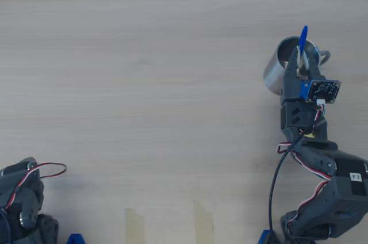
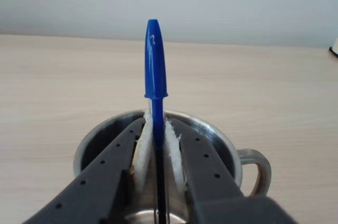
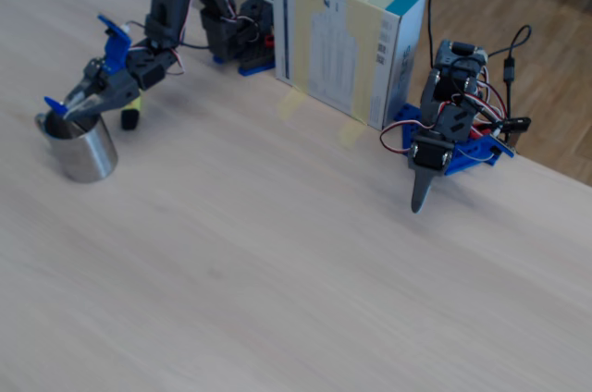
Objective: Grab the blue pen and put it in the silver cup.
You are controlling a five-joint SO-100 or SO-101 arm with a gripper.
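End effector [image 2: 157, 152] pinching blue pen [image 2: 155, 65] upright over silver cup [image 2: 222, 139]

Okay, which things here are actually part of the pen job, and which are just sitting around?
Part of the job:
- blue pen, clamped upright in the gripper
- silver cup, directly under the pen

Just lying about:
- cardboard box at the table's far edge
- second robot arm, idle beside the box
- tape strips on the table

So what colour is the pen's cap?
Blue; the cap of the pen shows best in the wrist view.
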